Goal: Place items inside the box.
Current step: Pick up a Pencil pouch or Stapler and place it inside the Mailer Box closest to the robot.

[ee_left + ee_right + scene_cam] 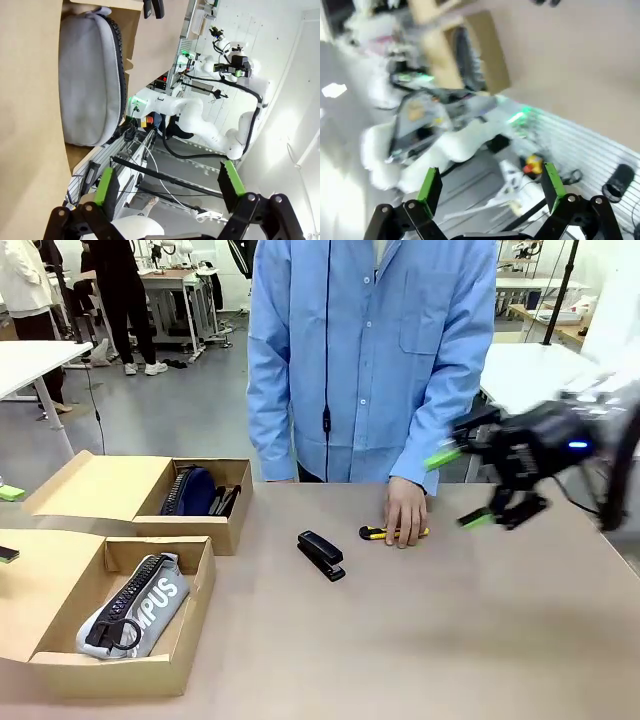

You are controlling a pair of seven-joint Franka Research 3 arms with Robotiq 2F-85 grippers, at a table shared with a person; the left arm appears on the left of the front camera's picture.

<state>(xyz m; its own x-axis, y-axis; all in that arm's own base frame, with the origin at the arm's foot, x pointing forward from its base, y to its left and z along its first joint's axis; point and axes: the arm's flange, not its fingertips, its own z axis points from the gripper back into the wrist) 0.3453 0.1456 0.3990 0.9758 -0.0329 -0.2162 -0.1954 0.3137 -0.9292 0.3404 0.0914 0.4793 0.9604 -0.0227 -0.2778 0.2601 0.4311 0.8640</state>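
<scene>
Yellow utility knife (372,533) at the far middle of the table (480,640), pinned under the person's hand (405,510), long axis running left to right. Just right of it and above table height, right gripper (460,488), motion-blurred, jaws spread wide, holding nothing. Clearly nearer than the left gripper (167,187), likewise open and empty, hanging beside the near-left box (110,675) with the grey pencil case (130,605). Black stapler (321,554) lying diagonally left of the knife. Navy pencil case (190,490) in the far-left box (190,530). Probably blocked for now by that hand.
</scene>
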